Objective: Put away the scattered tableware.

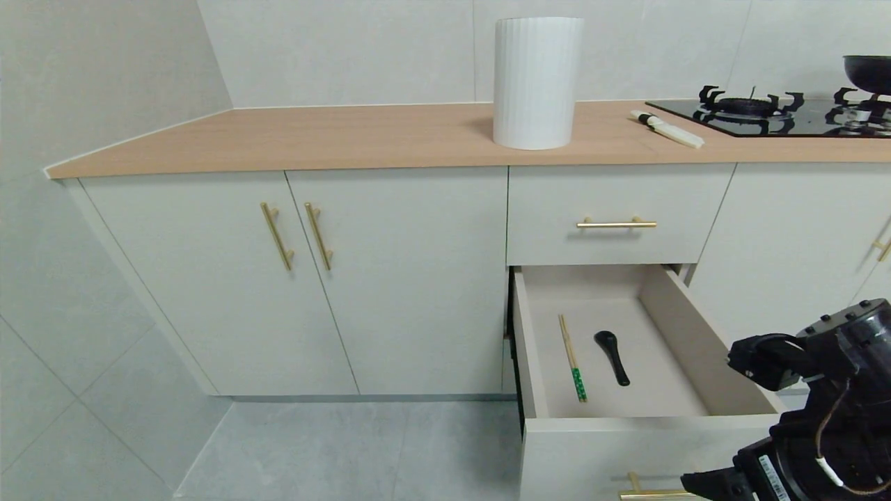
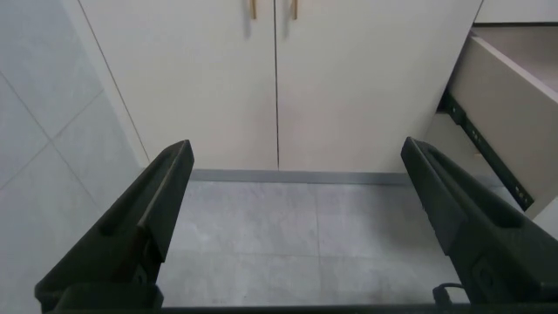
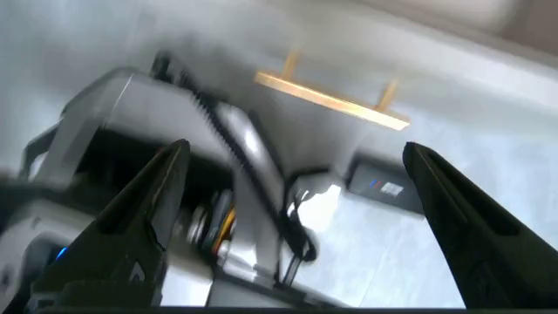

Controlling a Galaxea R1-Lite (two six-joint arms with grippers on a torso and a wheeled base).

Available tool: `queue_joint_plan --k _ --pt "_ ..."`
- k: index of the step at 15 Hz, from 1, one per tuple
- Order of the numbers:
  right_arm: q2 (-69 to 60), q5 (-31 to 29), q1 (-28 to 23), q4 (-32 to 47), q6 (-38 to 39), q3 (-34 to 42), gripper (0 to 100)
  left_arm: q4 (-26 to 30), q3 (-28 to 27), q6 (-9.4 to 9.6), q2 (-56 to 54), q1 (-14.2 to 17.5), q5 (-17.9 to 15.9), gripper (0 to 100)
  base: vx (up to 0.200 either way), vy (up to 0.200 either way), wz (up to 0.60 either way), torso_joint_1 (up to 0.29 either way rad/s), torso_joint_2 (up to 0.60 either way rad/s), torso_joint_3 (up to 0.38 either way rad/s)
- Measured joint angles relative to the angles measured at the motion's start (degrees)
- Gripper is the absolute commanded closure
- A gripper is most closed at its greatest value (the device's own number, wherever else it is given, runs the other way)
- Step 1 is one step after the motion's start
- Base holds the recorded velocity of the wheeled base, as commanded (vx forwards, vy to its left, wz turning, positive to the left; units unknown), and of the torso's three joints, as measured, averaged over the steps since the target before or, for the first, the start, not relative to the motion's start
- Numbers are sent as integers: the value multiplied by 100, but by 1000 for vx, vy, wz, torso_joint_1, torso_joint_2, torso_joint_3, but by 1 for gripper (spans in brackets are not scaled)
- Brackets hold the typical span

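left gripper (image 2: 296,153) released, empty | right gripper (image 3: 296,153) released, empty | drawer (image 1: 696,348) open: chopsticks (image 1: 572,357) toward left wall, black spoon (image 1: 611,355) just beside, apart, mid-floor

Pan (image 1: 870,69) cropped at edge, drawer handle (image 3: 331,99) blurred

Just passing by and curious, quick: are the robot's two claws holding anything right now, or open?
Left gripper: open, holding nothing.
Right gripper: open, holding nothing.
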Motion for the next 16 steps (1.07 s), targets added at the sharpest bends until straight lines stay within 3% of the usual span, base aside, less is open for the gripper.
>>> queue_joint_plan --k 8,13,16 --pt "995 49 17 -30 -95 35 0 0 0 -2 0 -2 0 0 0 0 0 0 0 0" --pt "1626 -681 2 -472 738 -140 0 -2 0 -2 0 -2 0 0 0 0 0 0 0 0" --pt "1902 -794 -96 -523 800 -273 0 -2 0 0 0 0 2 0 0 0 0 0 0 0"
